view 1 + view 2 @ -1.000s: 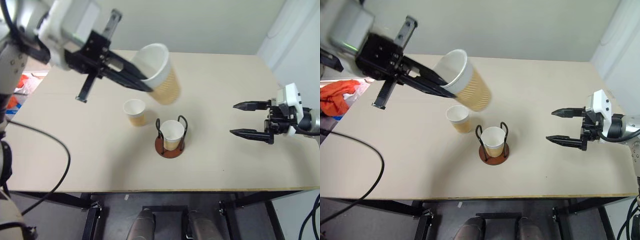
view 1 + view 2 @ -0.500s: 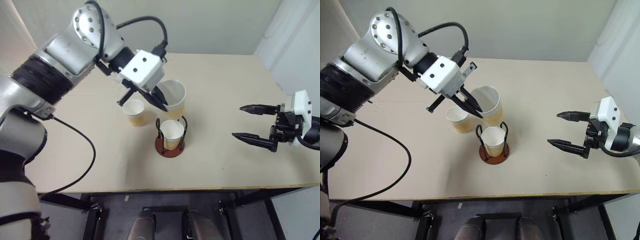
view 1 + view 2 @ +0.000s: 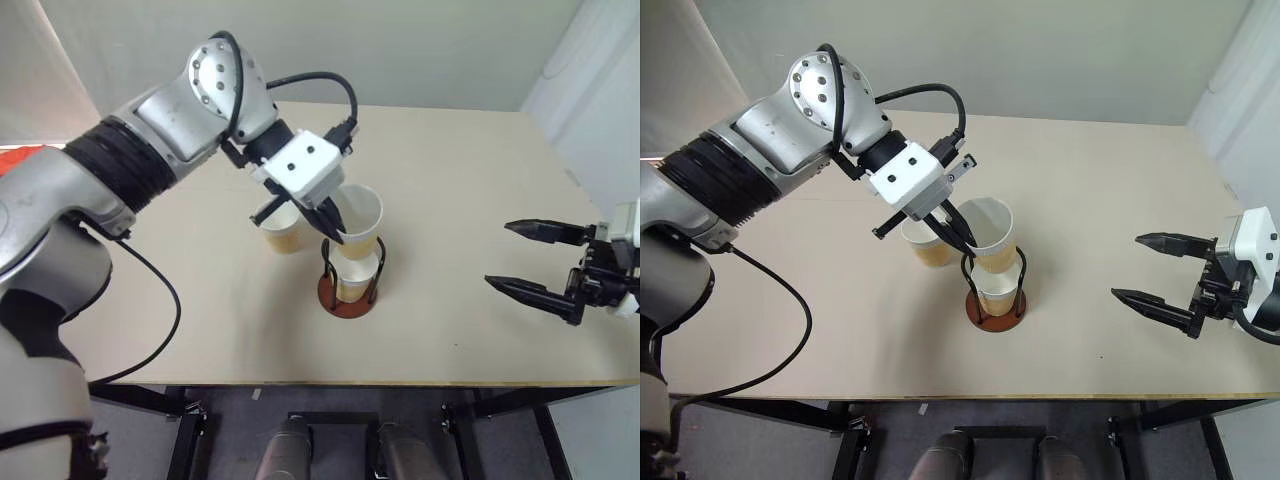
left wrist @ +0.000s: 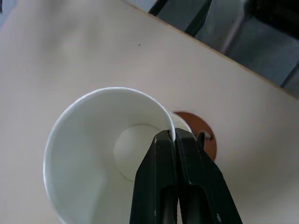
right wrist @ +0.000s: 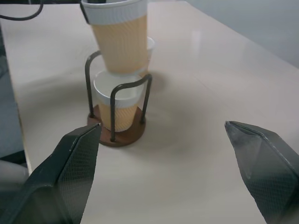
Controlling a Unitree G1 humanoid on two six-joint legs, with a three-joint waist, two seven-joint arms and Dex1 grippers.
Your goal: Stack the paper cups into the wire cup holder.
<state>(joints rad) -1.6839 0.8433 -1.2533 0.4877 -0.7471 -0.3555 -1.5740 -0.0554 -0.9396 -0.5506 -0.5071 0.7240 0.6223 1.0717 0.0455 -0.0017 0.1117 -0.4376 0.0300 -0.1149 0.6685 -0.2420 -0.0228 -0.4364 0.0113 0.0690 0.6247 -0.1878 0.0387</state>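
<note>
The place looked like a robotics test room or lab rather than a home. A plain, pale beige rectangular desk on black metal legs stood against a bare, pale grey-green wall, with a grey floor beneath. A loose black cable trailed across the desk top. At one edge lay a crumpled orange-red thing, too cut off to identify.
</note>
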